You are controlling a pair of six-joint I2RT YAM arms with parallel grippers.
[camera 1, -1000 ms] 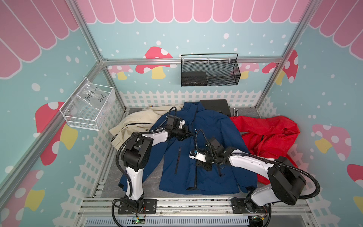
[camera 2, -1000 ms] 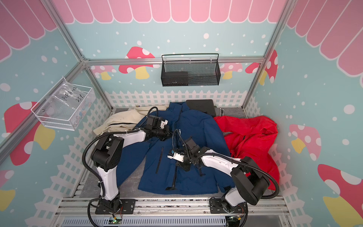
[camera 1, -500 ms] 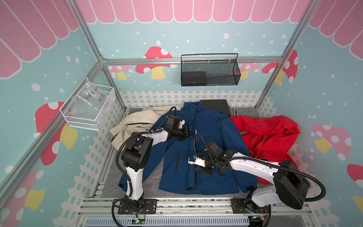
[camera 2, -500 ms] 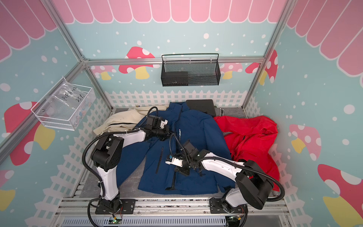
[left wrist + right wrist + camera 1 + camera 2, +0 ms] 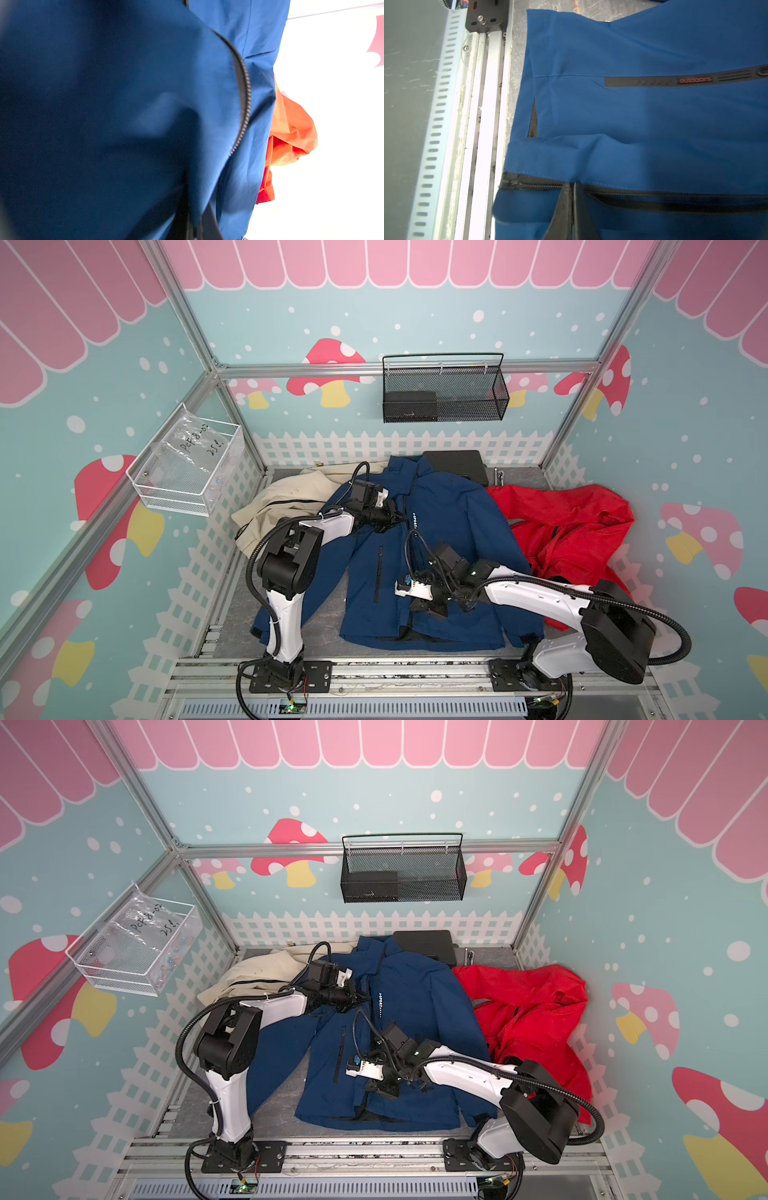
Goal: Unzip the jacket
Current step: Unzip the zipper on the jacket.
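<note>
Jacket (image 5: pixel 451 506) lies flat mid-table, red jacket (image 5: pixel 561 522) on its right. Your left gripper (image 5: pixel 397 517) pinches its far chest fabric: hold that taut. Right gripper (image 5: pixel 572 185) is clamped on the zipper (image 5: pixel 529 185), just short of the near hem (image 5: pixel 530 62). Pull straight along it, low, no twisting.

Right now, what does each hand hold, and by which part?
Both hold the blue jacket: left hand the chest front edge, right hand the zipper near the hem.
</note>
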